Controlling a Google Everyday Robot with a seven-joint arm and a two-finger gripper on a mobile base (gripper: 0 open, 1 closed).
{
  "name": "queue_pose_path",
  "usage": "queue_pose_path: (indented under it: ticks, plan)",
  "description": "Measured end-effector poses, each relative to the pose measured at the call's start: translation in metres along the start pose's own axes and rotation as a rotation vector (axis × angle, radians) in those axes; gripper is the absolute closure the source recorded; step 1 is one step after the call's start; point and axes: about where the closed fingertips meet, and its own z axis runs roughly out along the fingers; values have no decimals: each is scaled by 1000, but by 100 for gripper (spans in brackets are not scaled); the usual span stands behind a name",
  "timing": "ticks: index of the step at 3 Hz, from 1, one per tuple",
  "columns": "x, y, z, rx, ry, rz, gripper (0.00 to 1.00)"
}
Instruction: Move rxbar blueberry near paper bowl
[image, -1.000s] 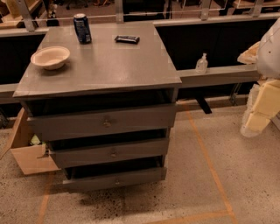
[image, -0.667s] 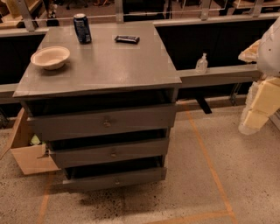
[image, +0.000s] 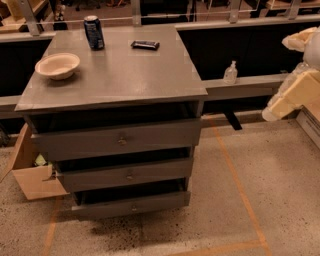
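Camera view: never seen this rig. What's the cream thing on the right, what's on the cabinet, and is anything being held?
There is one picture, looking down at the front of a grey cabinet with three drawers. Where the camera is mounted is not on record.

The cream shapes at the right edge are the two open fingers of the robot's single arm. Its gripper is both fingers together. It hangs off to the right of the cabinet, over the floor and far from everything on top.

Three things sit on the cabinet top. The rxbar blueberry, a flat dark bar, is near the back. A dark blue soda can stands upright to its left. The paper bowl is near the left edge.

The bar lies on the cabinet, so it is not being held. A small pump bottle stands on the ledge behind.
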Motion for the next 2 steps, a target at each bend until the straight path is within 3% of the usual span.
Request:
queue_pose_path:
  ticks: [1, 2]
  plan:
    - [-32, -55, 11, 122, -202, -11, 0]
    - [-65, -103, 27, 164, -372, 23, 0]
